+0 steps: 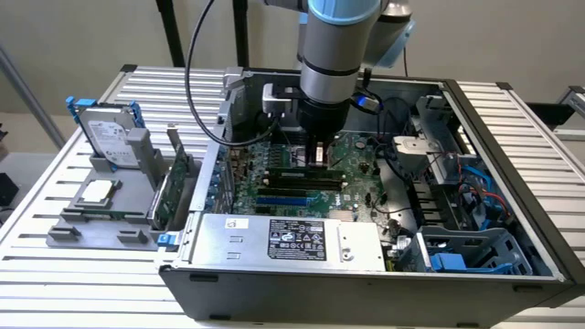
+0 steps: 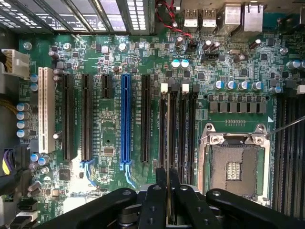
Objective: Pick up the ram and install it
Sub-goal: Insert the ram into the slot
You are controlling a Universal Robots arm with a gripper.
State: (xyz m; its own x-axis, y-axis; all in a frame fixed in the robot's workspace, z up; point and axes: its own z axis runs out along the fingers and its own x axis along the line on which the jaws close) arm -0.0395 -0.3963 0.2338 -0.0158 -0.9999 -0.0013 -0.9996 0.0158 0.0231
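My gripper (image 2: 168, 180) is shut on the ram (image 2: 169, 143), which appears edge-on as a thin pale strip running out from between the black fingers (image 2: 155, 200). The strip lies along one of the black memory slots (image 2: 183, 129) with white end latches, beside the CPU socket (image 2: 233, 167). I cannot tell whether the ram touches the slot. In the exterior view the gripper (image 1: 317, 156) reaches down into the open computer case (image 1: 512, 137), just above the row of memory slots (image 1: 302, 179) on the green motherboard (image 1: 357, 154).
A blue slot (image 2: 126, 119), several black slots and a white slot (image 2: 46, 109) lie beside the memory slots. The power supply (image 1: 292, 240) takes up the left and middle of the case front. At the exterior view's left, a grey holder (image 1: 92, 226) carries a hard drive (image 1: 109, 140) and a green expansion card (image 1: 174, 181).
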